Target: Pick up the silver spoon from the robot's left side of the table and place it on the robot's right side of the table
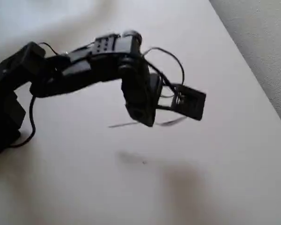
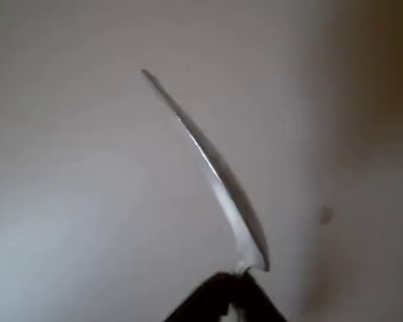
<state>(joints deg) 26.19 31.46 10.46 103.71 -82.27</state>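
Overhead view: black arm [image 1: 75, 65] reaching from 9 o'clock toward frame centre, fingers [image 1: 147, 119] pointing down just right of centre, a little above the middle. Silver spoon [image 1: 124, 124] clamped at the tips, lying roughly horizontal, one thin end sticking out toward 9 o'clock of the tips, the other [image 1: 173, 121] toward 3 o'clock. Looks lifted off the tabletop [image 1: 215, 178]: blurred shadow patch on the surface toward 6 o'clock of the tips, apart from the spoon itself. Tiny dark speck [image 1: 144, 162] at the edge of that shadow. Black camera module [image 1: 189, 101] hanging off the wrist toward 3 o'clock, thin cable looping above it. Grey carpet floor [image 1: 267, 42] beyond the tabletop edge at 2 o'clock. Wrist view: fingers [image 2: 240, 276] at 6 o'clock, closed partway along the spoon [image 2: 208, 161], blurred dark tips only partly in frame. Spoon running up from the tips toward 11 o'clock, edge-on and curved, bright streak along its length, far tip near top centre-left. Cannot tell which end is bowl and which is handle. Plain off-white tabletop [image 2: 74, 201] behind, darker shading along the 3 o'clock side, small faint speck [image 2: 326, 215] at 4 o'clock.
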